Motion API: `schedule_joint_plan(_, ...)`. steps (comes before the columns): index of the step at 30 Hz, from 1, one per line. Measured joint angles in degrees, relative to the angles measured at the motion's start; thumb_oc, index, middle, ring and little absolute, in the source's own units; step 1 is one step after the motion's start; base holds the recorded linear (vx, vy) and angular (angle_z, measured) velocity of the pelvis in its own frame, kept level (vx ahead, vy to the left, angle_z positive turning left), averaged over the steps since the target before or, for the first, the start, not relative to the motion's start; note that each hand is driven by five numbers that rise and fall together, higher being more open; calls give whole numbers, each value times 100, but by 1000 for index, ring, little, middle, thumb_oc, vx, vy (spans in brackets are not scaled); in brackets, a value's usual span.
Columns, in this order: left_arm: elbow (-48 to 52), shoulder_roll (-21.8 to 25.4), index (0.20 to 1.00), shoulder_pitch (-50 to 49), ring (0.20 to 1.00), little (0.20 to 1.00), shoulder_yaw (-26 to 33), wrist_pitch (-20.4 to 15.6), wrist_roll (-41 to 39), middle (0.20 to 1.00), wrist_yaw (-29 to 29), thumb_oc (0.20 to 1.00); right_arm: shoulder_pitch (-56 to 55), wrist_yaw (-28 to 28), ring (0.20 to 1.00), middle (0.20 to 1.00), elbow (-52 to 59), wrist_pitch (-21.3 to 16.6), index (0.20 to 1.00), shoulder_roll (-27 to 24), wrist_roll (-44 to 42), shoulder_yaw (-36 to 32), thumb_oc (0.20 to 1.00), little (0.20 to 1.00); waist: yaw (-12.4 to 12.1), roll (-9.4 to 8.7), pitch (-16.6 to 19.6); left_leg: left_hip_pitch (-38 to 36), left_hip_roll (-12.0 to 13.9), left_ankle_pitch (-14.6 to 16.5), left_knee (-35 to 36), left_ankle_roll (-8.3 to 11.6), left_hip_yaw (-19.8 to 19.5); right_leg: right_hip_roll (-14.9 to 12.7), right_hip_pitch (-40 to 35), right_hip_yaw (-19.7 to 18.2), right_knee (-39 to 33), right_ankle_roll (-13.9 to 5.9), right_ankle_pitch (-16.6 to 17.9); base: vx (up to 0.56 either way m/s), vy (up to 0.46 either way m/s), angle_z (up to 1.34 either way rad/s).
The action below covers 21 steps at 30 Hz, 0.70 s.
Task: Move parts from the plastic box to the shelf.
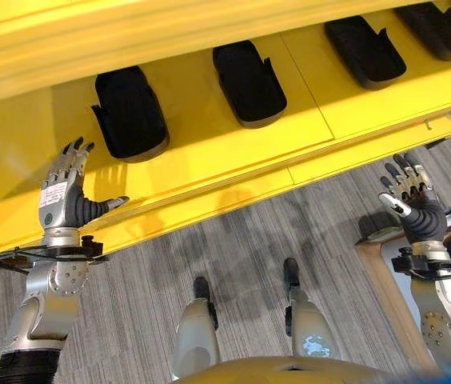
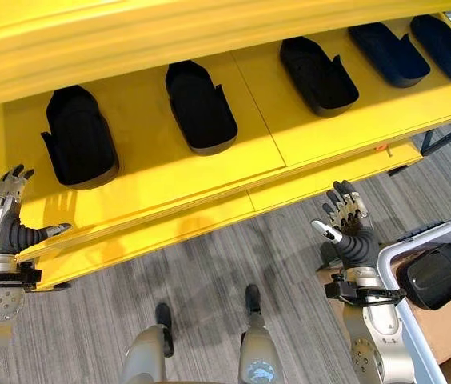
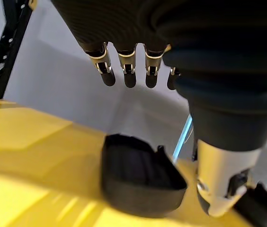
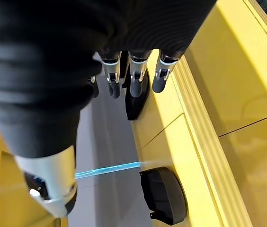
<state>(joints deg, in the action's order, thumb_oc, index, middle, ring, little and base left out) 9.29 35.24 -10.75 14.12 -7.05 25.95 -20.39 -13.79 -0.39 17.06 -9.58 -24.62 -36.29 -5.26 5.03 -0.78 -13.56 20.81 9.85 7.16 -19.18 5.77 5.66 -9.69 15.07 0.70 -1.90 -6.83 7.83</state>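
Several black shell-shaped parts lie in a row on the yellow shelf (image 1: 209,160), among them one at the left (image 1: 129,112), one in the middle (image 1: 248,82) and one further right (image 1: 365,50). My left hand (image 1: 64,196) is open and holds nothing, over the shelf's front edge just in front of the leftmost part (image 3: 138,175). My right hand (image 2: 347,228) is open and holds nothing too, raised in front of the shelf beside the white plastic box (image 2: 401,320). One black part (image 2: 435,276) lies in that box.
The shelf's front lip runs across at hand height, with an upper yellow board (image 1: 129,32) above the parts. Grey carpet floor (image 1: 233,240) lies below. A brown cardboard piece (image 2: 449,324) sits in the box under the part.
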Motion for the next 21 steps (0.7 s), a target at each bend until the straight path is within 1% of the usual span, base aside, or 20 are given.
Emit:
schedule_joint_plan(1, 88, -89, 1000, -21, 1000, 1000, 3, -98, -169, 1000, 11, 1000, -19, 0, 1000, 1000, -1, 2, 1000, -2, -1, -4, 1000, 1000, -1, 19, 17, -12, 1, -6, 12, -1, -4, 1, -13, 10, 0, 0, 0, 51, -41, 2)
schedule_joint_plan(2, 103, -337, 1000, -32, 1000, 1000, -11, -238, -633, 1000, 68, 1000, -41, 10, 1000, 1000, -1, 13, 1000, -2, 4, 9, 1000, 1000, -7, 46, 32, -129, 1, -28, 51, 9, 3, 4, -98, 15, -4, -16, 6, 49, -34, 1)
schedule_joint_plan(3, 105, -485, 1000, -58, 1000, 1000, -19, -271, -896, 1000, 113, 1000, -67, 19, 1000, 1000, 0, 14, 1000, -5, 14, 7, 1000, 1000, 3, 55, 45, -225, 1, -32, 100, 16, 7, 5, -180, 12, -20, -20, -3, 44, -65, 1)
schedule_joint_plan(4, 104, -635, 1000, -220, 1000, 1000, -52, -379, -1655, 1000, 291, 1000, -121, 26, 1000, 1000, 0, 14, 1000, -11, 72, -15, 1000, 1000, -2, 83, 87, -388, 14, -53, 231, 42, -1, 25, -300, 28, -36, -9, -40, 62, -78, 2)
schedule_joint_plan(5, 104, -704, 1000, -276, 1000, 1000, -75, -403, -2007, 1000, 387, 1000, -182, 28, 1000, 1000, 0, 15, 1000, -11, 122, -32, 1000, 1000, -3, 100, 112, -438, 15, -75, 303, 50, -5, 27, -349, 41, -61, -1, -51, 55, -100, 11)
schedule_joint_plan(6, 105, -915, 1000, -371, 1000, 1000, -201, -476, -2831, 1000, 646, 1000, -326, 36, 1000, 1000, -17, 37, 1000, -11, 183, -68, 1000, 1000, 6, 133, 220, -512, 16, -133, 436, 68, -23, 25, -422, 106, -139, 22, -67, 66, -85, 16)
schedule_joint_plan(7, 93, -1026, 1000, -423, 1000, 1000, -342, -493, -3415, 1000, 824, 1000, -424, 41, 1000, 1000, -40, 62, 1000, -10, 219, -68, 1000, 1000, -8, 150, 240, -614, 6, -186, 541, 81, -48, 33, -512, 132, -165, 17, -62, 52, -87, 19)
schedule_joint_plan(9, 69, -1123, 1000, -537, 1000, 1000, -565, -487, -4028, 1000, 1094, 1000, -454, 62, 1000, 1000, -125, 92, 1000, -3, 307, -61, 1000, 1000, 7, 156, 265, -759, 13, -247, 708, 106, -87, 50, -619, 174, -202, 21, -70, 56, -102, 12)
schedule_joint_plan(10, 69, -1251, 1000, -679, 1000, 1000, -890, -446, -4751, 1000, 1431, 1000, -543, 67, 1000, 1000, -208, 137, 1000, -2, 509, -71, 1000, 1000, 15, 146, 337, -991, 8, -390, 985, 148, -92, 71, -780, 199, -309, 22, -69, 49, -83, 10)
schedule_joint_plan(12, 71, -1263, 1000, -900, 1000, 1000, -1085, -424, -5056, 1000, 1678, 1000, -637, 68, 1000, 1000, -256, 175, 1000, -2, 648, -86, 1000, 1000, 17, 163, 448, -1089, 45, -490, 1199, 190, -120, 121, -803, 245, -333, 40, -80, 58, -77, 5)
schedule_joint_plan(13, 67, -1320, 1000, -956, 1000, 1000, -1111, -388, -5311, 1000, 1813, 1000, -693, 73, 1000, 1000, -293, 195, 1000, 14, 745, -100, 1000, 1000, 30, 170, 483, -1263, 80, -611, 1433, 222, -107, 167, -875, 247, -334, 46, -77, 72, -96, 1)
schedule_joint_plan(15, 64, -1439, 1000, -1052, 1000, 1000, -1141, -306, -5575, 1000, 1946, 1000, -779, 71, 1000, 1000, -318, 216, 1000, 88, 833, -124, 1000, 1000, 27, 192, 542, -1503, 152, -721, 1708, 259, -75, 243, -976, 257, -339, 73, -107, 55, -109, -3)
schedule_joint_plan(16, 64, -1448, 1000, -1054, 1000, 1000, -1145, -301, -5603, 1000, 1973, 1000, -785, 70, 1000, 1000, -318, 220, 1000, 110, 858, -123, 1000, 1000, 26, 197, 566, -1540, 165, -743, 1756, 269, -58, 259, -983, 255, -340, 76, -109, 36, -98, -18)
schedule_joint_plan(17, 64, -1450, 1000, -1128, 1000, 1000, -1214, -230, -5690, 1000, 2084, 1000, -827, 70, 1000, 1000, -326, 235, 1000, 184, 908, -106, 1000, 1000, 28, 220, 664, -1801, 243, -827, 1966, 303, 11, 339, -1099, 241, -343, 120, -144, 46, -138, -14)
schedule_joint_plan(18, 64, -1450, 1000, -1138, 1000, 1000, -1300, -220, -5695, 1000, 2150, 1000, -868, 68, 1000, 1000, -332, 235, 1000, 184, 937, -105, 1000, 1000, 27, 241, 737, -1883, 275, -843, 2028, 324, 16, 371, -1156, 241, -364, 134, -179, 24, -103, -14)
schedule_joint_plan(21, 66, -1446, 1000, -1126, 1000, 1000, -1438, -216, -5720, 1000, 2280, 1000, -879, 95, 1000, 1000, -334, 235, 1000, 176, 963, -86, 1000, 1000, 82, 309, 869, -2009, 346, -866, 2122, 313, 97, 456, -1176, 158, -362, 107, -206, 9, -167, -14)
